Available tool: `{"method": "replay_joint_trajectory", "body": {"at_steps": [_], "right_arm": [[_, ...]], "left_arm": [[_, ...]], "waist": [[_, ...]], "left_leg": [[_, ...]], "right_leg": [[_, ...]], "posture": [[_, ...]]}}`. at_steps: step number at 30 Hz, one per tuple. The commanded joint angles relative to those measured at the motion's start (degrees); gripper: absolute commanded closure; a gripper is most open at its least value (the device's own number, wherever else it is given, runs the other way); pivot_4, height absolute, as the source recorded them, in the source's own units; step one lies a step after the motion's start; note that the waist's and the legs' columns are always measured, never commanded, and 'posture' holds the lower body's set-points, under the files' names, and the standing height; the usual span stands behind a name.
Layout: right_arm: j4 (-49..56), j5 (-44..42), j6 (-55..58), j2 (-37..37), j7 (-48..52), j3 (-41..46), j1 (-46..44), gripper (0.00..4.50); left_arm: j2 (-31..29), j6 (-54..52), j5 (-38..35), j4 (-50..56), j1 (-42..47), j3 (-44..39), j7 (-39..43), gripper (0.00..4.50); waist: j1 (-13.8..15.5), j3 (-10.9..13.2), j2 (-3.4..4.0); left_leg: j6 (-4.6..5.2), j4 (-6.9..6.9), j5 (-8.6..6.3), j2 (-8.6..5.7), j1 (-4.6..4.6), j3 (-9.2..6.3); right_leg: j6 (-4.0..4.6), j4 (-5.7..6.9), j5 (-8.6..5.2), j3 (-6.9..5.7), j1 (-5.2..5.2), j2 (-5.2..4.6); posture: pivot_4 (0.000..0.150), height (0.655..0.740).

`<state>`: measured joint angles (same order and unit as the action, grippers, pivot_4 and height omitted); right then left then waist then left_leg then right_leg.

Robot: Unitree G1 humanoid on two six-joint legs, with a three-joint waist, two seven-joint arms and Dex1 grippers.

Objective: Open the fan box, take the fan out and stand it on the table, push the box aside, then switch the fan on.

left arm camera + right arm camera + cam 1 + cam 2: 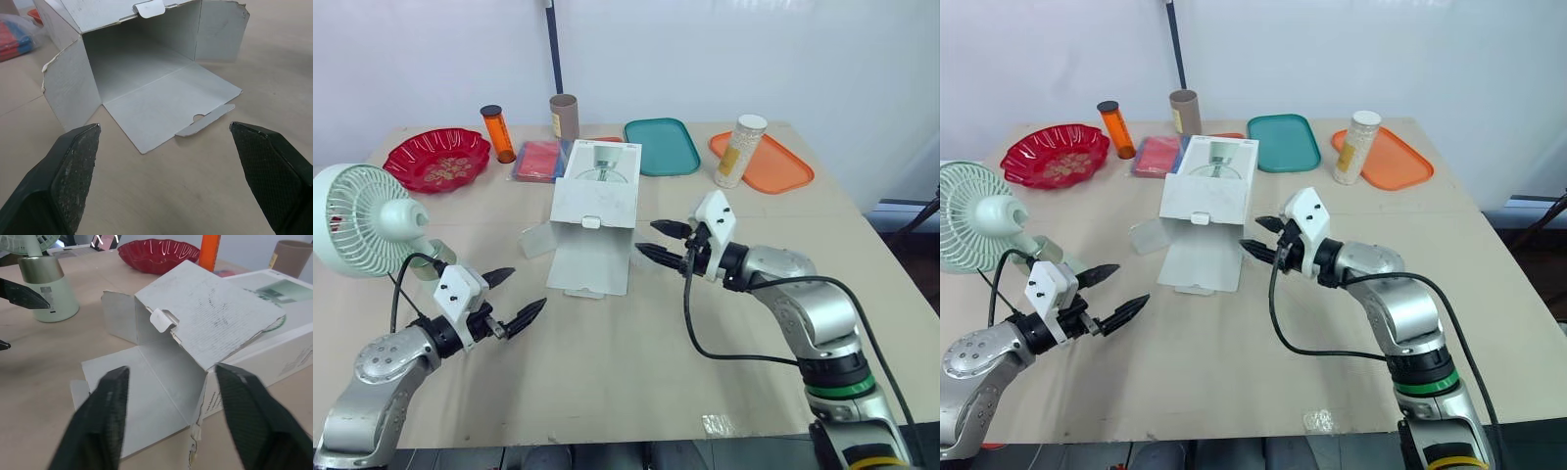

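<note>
Fan box [595, 201] lies mid-table [636, 372] in our head views, flaps open, with the fan [362, 220] standing at the left edge. We see left gripper [529, 288] and right gripper [644, 236] spread, holding nothing. Left wrist: box interior empty. Right wrist: we cannot read the box's side print.

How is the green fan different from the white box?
The pale green plastic fan stands upright near the left edge of the tan table; the white cardboard box lies in the middle. The fan is round-headed; the box is flat-sided, its flaps open, its inside empty. Both rest on that table.
</note>
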<state>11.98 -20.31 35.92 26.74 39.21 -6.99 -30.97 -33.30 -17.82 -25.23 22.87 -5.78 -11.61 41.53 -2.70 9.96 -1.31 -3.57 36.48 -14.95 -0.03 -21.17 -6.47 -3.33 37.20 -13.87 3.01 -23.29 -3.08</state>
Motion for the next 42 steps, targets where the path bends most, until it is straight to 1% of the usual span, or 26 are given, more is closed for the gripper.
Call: {"method": "replay_joint_trajectory", "body": {"at_steps": [1,8,14,17,22,23,24,25,26,27,28,30,31,32,33,42], "right_arm": [[-2.95,2.51,1.75,-1.52,-3.09,-1.07,-2.9,0.11],[-8.0,4.9,4.99,-5.86,-6.31,-3.16,-6.44,0.11],[-12.93,6.24,12.38,-11.16,-13.23,-1.83,-11.9,0.11],[-15.79,7.53,13.55,-13.53,-16.1,-2.16,-13.39,0.11],[-21.88,9.29,14.94,-15.66,-21.16,0.41,-15.76,0.11],[-22.65,9.48,14.97,-15.74,-21.82,1.0,-16.19,0.63],[-23.02,9.65,14.95,-15.66,-22.09,1.29,-16.41,0.83],[-23.27,9.76,14.98,-15.59,-22.24,1.45,-16.57,1.39],[-23.45,9.94,15.04,-15.48,-22.29,1.55,-16.61,1.74],[-23.57,10.14,15.1,-15.38,-22.3,1.53,-16.6,2.22],[-23.63,10.3,15.15,-15.29,-22.34,1.51,-16.51,2.55],[-23.47,10.49,15.32,-15.21,-22.28,1.43,-16.21,3.4],[-23.29,10.61,15.36,-15.13,-22.21,1.33,-16.01,3.72],[-23.05,10.82,15.42,-15.02,-22.18,1.1,-15.79,3.91],[-22.91,11.01,15.45,-14.93,-22.12,0.98,-15.65,4.47],[-20.59,11.77,17.17,-12.95,-21.38,1.41,-13.83,4.47]], "left_arm": [[-0.51,1.3,-0.6,2.88,-0.86,-1.68,0.08,0.0],[-0.41,1.29,0.24,3.98,-1.95,-1.61,-0.74,0.0],[-0.4,1.05,0.18,4.54,-2.33,-1.92,-1.7,0.0],[-0.3,1.09,0.36,4.9,-2.57,-1.88,-2.19,0.0],[0.09,1.24,0.83,5.24,-2.64,-1.47,-3.28,0.0],[0.15,1.37,1.03,5.12,-2.66,-1.4,-3.4,0.0],[0.23,1.45,1.22,5.11,-2.73,-1.32,-3.56,0.0],[0.28,1.51,1.36,5.12,-2.8,-1.24,-3.65,0.0],[0.34,1.57,1.54,5.23,-2.94,-1.1,-3.73,0.0],[0.38,1.61,1.65,5.34,-3.07,-1.0,-3.79,0.0],[0.41,1.61,1.7,5.44,-3.17,-0.9,-3.84,0.0],[0.48,1.63,1.92,5.54,-3.32,-0.77,-3.96,0.0],[0.53,1.62,1.99,5.58,-3.36,-0.7,-4.04,0.0],[0.57,1.67,2.1,5.55,-3.42,-0.63,-4.1,0.0],[0.61,1.68,2.18,5.55,-3.43,-0.56,-4.18,0.0],[0.82,1.83,3.05,5.62,-3.94,-0.2,-4.46,0.0]], "waist": [[0.0,0.0,0.0],[-0.05,0.0,0.01],[-0.05,0.01,0.02],[-0.04,0.01,0.02],[-0.05,0.0,0.03],[-0.06,0.0,0.03],[-0.06,0.0,0.03],[-0.06,0.01,0.04],[-0.06,0.01,0.04],[-0.05,0.01,0.04],[-0.06,0.01,0.04],[-0.11,0.01,0.04],[-0.11,0.01,0.04],[-0.11,0.01,0.04],[-0.11,0.01,0.04],[-0.1,0.01,0.04]], "left_leg": [[0.0,0.0,0.0,0.0,0.0,0.0],[0.0,-0.02,0.0,0.0,-0.01,0.02],[0.0,-0.02,0.0,0.0,-0.01,0.0],[0.0,-0.03,0.0,0.0,-0.02,0.0],[0.0,-0.03,0.0,0.0,-0.02,0.01],[0.0,-0.03,0.0,0.0,-0.02,0.01],[0.0,-0.03,0.0,0.0,-0.02,0.01],[0.0,-0.03,0.0,0.0,-0.02,0.01],[0.0,-0.03,0.0,0.0,-0.03,0.01],[0.0,-0.04,0.0,0.0,-0.03,0.01],[0.0,-0.04,0.0,0.0,-0.03,0.01],[0.0,-0.04,0.0,0.0,-0.03,0.01],[0.0,-0.04,0.0,0.0,-0.03,0.02],[0.0,-0.04,0.0,0.0,-0.02,0.01],[0.0,-0.04,0.0,0.0,-0.02,0.01],[0.01,-0.05,0.0,0.0,-0.03,0.01]], "right_leg": [[0.0,0.0,0.0,0.0,0.0,0.0],[0.0,0.0,0.0,0.02,-0.03,0.0],[0.01,0.01,0.01,0.01,-0.05,0.0],[0.02,0.01,0.01,0.0,-0.05,0.0],[0.02,0.02,0.02,0.01,-0.05,0.0],[0.03,0.02,0.02,0.01,-0.06,0.0],[0.03,0.02,0.02,0.01,-0.06,0.0],[0.02,0.02,0.02,0.0,-0.06,0.0],[0.03,0.02,0.02,0.0,-0.08,0.0],[0.03,0.01,0.02,0.0,-0.08,0.0],[0.03,0.01,0.02,0.0,-0.08,0.0],[0.03,0.01,0.02,0.01,-0.08,0.0],[0.03,0.02,0.02,0.01,-0.08,0.0],[0.03,0.02,0.02,0.01,-0.08,0.01],[0.03,0.02,0.02,0.01,-0.08,0.01],[0.03,0.01,0.02,0.01,-0.07,0.01]], "posture": [[0.15,0.74],[0.15,0.74],[0.15,0.74],[0.15,0.74],[0.15,0.74],[0.15,0.74],[0.15,0.74],[0.15,0.74],[0.15,0.74],[0.15,0.74],[0.15,0.74],[0.15,0.74],[0.15,0.74],[0.15,0.74],[0.15,0.74],[0.15,0.74]]}}
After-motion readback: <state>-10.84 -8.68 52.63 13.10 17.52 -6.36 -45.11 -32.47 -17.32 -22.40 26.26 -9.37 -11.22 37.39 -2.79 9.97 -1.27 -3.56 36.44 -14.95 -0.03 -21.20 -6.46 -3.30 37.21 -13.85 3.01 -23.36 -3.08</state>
